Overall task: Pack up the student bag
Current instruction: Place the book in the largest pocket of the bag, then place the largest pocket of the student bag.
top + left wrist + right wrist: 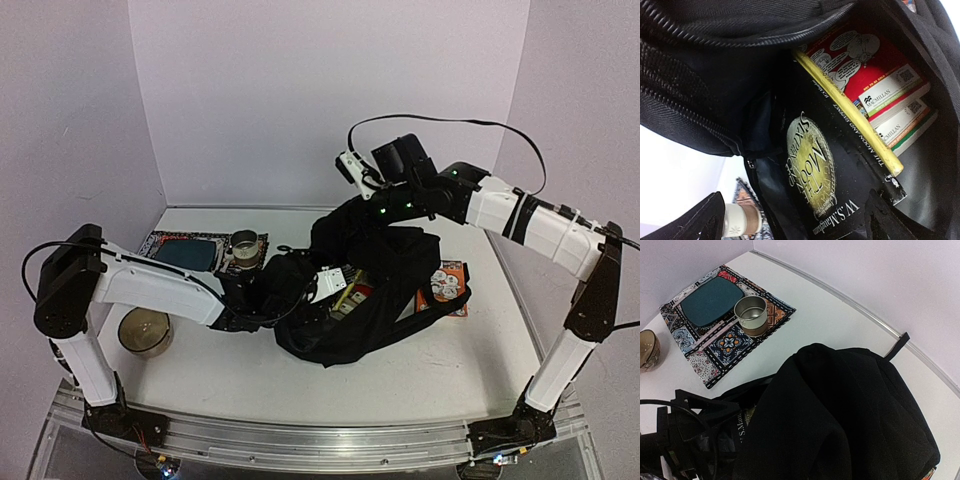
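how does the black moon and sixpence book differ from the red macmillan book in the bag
The black book has a dark cover with a round gold emblem. The red Macmillan book has a bright cover with cartoon speech bubbles and a white label. In the left wrist view the black book lies in front and overlaps the red Macmillan book, which sits deeper in. Both are inside the open student bag.
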